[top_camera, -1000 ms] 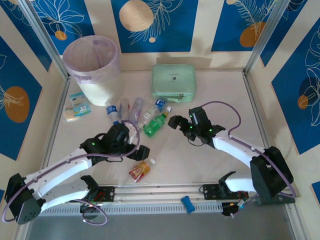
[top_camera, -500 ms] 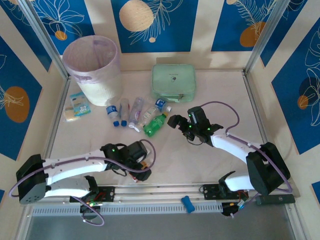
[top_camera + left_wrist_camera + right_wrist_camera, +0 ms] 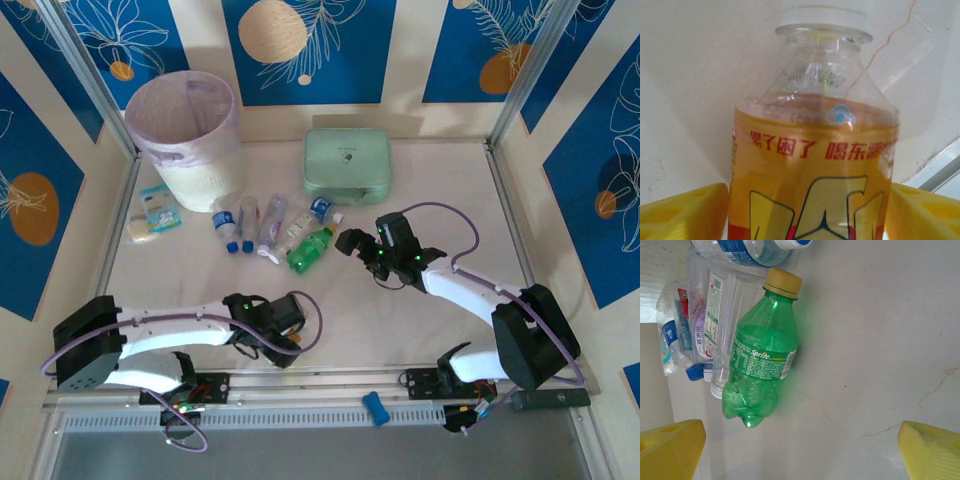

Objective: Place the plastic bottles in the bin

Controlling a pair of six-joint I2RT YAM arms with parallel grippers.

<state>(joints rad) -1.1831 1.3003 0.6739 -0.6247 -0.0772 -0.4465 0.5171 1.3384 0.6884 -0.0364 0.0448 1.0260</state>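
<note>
Top external view: the left gripper [image 3: 272,325] has swung down from the bottle pile to lower left-centre, by the front rail. Its fingers flank the orange-labelled bottle [image 3: 815,150]; can't tell if it's clamped yet. The right gripper [image 3: 800,442] gapes wide to the right of the green bottle [image 3: 762,365]. The bin [image 3: 205,170] sits upper left, so a long carry, I reckon.

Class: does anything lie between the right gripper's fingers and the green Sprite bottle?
Nothing visible does. Bare table lies between the open right gripper and the green Sprite bottle; the clear bottles lie on its far side.
</note>
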